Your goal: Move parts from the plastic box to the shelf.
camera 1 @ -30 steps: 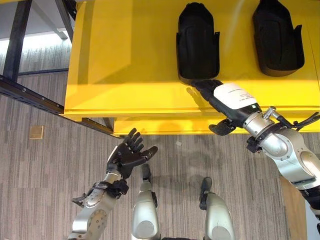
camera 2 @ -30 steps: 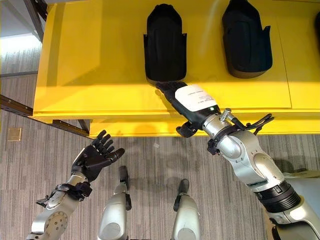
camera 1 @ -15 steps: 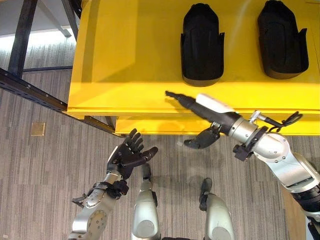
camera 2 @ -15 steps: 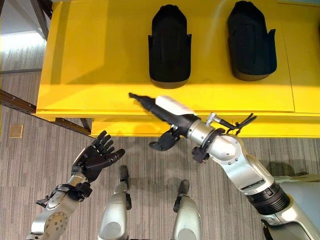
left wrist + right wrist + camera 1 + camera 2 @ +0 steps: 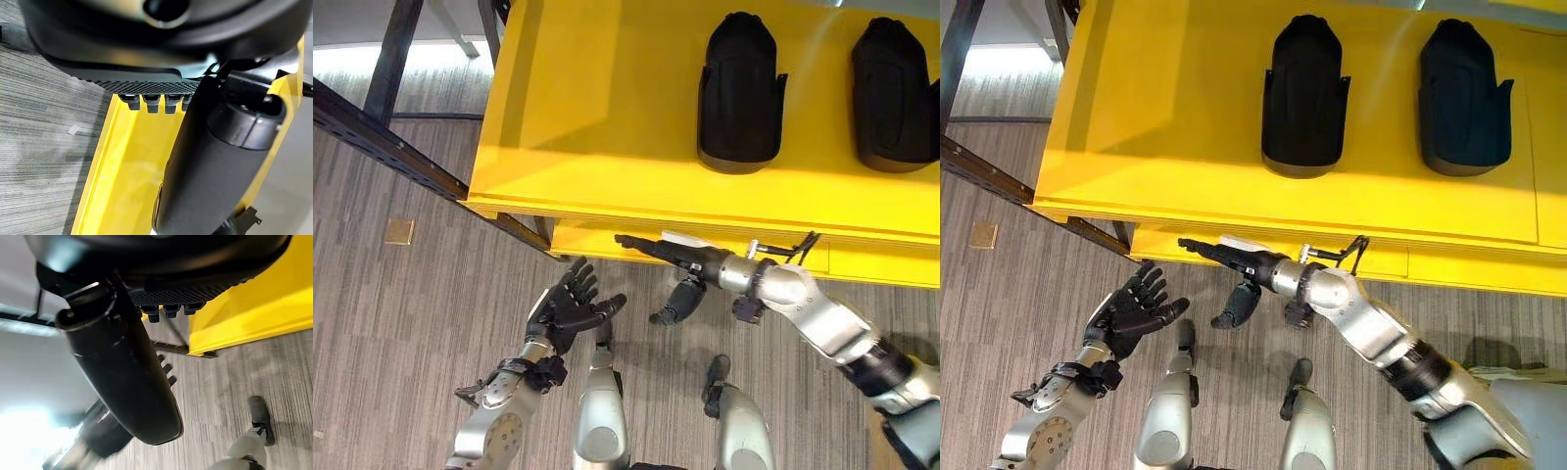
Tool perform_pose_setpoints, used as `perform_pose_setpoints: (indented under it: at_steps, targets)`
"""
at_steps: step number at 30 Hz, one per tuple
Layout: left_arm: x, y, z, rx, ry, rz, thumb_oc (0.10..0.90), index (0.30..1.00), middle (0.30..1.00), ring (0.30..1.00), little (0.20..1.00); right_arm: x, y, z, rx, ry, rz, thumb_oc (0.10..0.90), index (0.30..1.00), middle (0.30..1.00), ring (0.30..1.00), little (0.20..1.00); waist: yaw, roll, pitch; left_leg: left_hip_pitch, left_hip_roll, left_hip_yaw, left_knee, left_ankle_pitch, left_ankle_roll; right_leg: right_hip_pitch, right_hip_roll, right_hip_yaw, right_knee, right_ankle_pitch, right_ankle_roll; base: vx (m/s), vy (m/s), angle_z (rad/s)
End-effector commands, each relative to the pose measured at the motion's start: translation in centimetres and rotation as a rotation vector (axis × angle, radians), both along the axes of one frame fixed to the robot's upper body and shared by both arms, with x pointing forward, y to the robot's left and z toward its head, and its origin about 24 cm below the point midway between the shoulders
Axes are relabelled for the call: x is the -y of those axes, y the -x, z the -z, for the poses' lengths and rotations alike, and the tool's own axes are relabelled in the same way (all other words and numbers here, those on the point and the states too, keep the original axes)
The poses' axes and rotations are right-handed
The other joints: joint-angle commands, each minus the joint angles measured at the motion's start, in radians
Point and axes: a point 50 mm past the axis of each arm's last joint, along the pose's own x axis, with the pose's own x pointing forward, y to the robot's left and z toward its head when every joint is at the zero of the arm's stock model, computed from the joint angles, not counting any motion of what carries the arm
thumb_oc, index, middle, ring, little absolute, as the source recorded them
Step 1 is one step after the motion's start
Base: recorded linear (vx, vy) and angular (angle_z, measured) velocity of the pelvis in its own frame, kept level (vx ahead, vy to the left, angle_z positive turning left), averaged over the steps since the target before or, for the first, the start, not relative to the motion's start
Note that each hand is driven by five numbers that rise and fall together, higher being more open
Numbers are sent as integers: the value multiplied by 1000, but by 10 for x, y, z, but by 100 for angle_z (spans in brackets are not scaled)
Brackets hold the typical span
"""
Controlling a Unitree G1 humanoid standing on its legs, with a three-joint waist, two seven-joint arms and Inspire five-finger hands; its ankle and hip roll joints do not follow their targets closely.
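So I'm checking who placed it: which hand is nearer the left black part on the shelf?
Right. The right hand is just off the shelf's front edge below the left black part; the left hand hangs lower, over the floor.

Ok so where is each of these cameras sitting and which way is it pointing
Left eye view: on the head, looking down at the yellow shelf with two black parts and the floor; both arms show, left hand open, right hand open by the shelf's front edge.
Right eye view: beside it, the same scene slightly shifted.
Left wrist view: on the left wrist, looking along its hand at the shelf's yellow.
Right wrist view: on the right wrist, looking past its hand at the shelf edge and floor.
Shared: all four show the shelf.
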Motion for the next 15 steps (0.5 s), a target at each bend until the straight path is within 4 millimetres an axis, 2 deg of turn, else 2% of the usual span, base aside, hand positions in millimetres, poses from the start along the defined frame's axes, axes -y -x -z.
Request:
perform_pose_setpoints:
  at_steps: [1,4,6,12,15]
  targets:
    - [11,-4,-37,205,-17,85,900,1000,1000,1000,1000,-30,-4,-59,221,-100,-83,900,1000,1000,1000,1000,32,-10,-26,77,-42,-10,39,-125,-46,26,84,-46,-6,-45,-89,17,-47,11]
    - [15,-5,-37,204,-31,117,900,1000,1000,1000,1000,-32,-23,-71,193,-178,-23,900,1000,1000,1000,1000,60,-4,-26,75,-47,-26,38,-124,-46,35,82,-62,-7,-47,-90,12,-61,17]
    - [15,-5,-36,200,-36,123,900,1000,1000,1000,1000,-31,-25,-79,196,-208,-33,900,1000,1000,1000,1000,67,-4,-27,74,-47,-31,35,-122,-50,36,81,-70,-6,-48,-88,-1,-31,21]
    - [16,-3,-34,198,-47,128,900,1000,1000,1000,1000,-40,-5,-96,149,-252,-225,900,1000,1000,1000,1000,64,-14,-28,75,-43,-29,35,-119,-53,42,81,-72,-7,-46,-83,-1,-12,4]
    - [16,-1,-34,194,-52,137,900,1000,1000,1000,1000,-50,11,-100,166,-194,-340,900,1000,1000,1000,1000,62,-16,-32,77,-40,-23,38,-121,-54,44,79,-70,-7,-46,-80,0,0,0]
